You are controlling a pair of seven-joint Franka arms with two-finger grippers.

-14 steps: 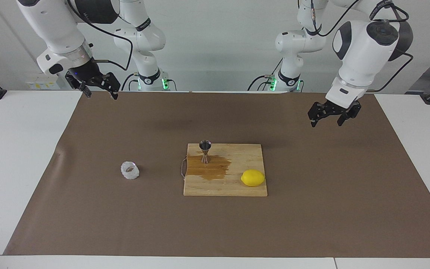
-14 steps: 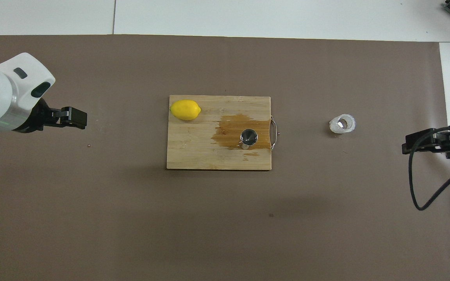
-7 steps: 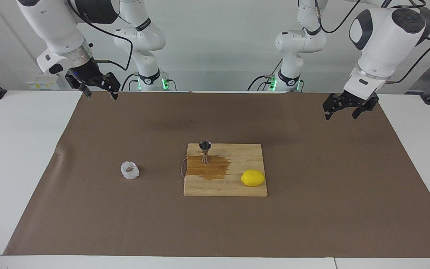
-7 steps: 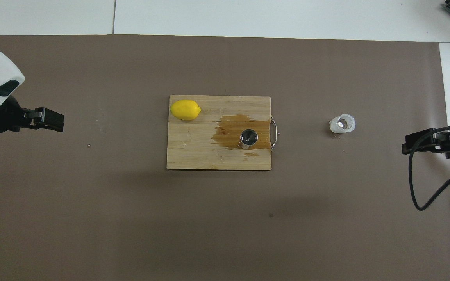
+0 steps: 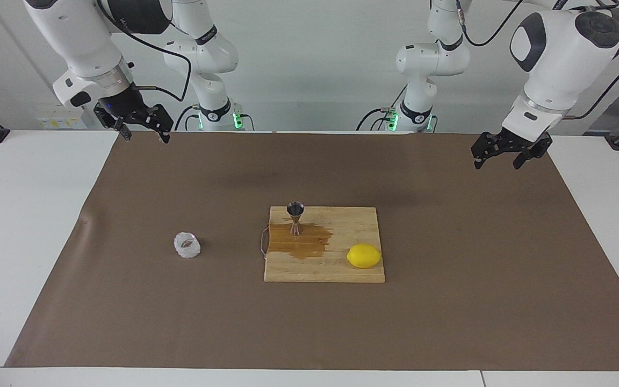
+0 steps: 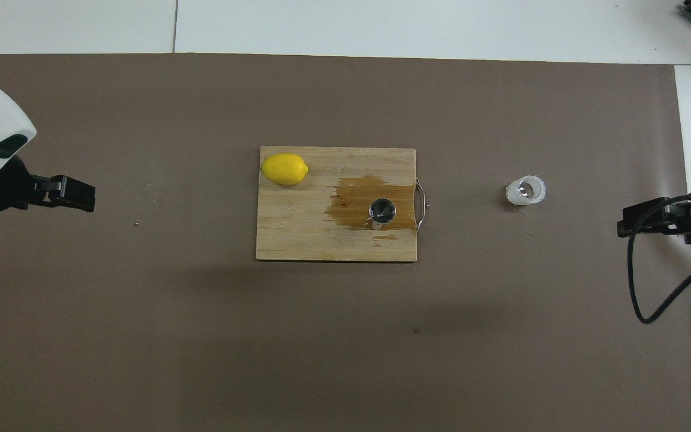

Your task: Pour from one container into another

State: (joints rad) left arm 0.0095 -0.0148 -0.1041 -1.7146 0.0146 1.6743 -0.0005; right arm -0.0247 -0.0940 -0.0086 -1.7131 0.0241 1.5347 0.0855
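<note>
The clear faceted glass cup point(image 5: 187, 245) stands on the brown mat beside the cutting board, toward the right arm's end; it also shows in the overhead view point(image 6: 526, 190). The steel jigger point(image 5: 295, 217) stands upright on the wooden board, in a brown wet stain point(image 5: 303, 242), and shows from above in the overhead view point(image 6: 381, 212). My left gripper point(image 5: 496, 163) hangs open and empty over the mat at the left arm's end, seen too in the overhead view point(image 6: 78, 195). My right gripper point(image 5: 146, 137) waits open and empty over the mat's corner at the right arm's end.
The wooden cutting board point(image 5: 352, 226) lies mid-table with a metal handle point(image 5: 263, 243) on the cup's side. A yellow lemon point(image 5: 364, 256) sits on the board, farther from the robots than the jigger. White tabletop point(image 5: 24, 215) borders the mat.
My left gripper has risen and drawn back toward the left arm's end of the table. The right arm, cup and jigger have not moved.
</note>
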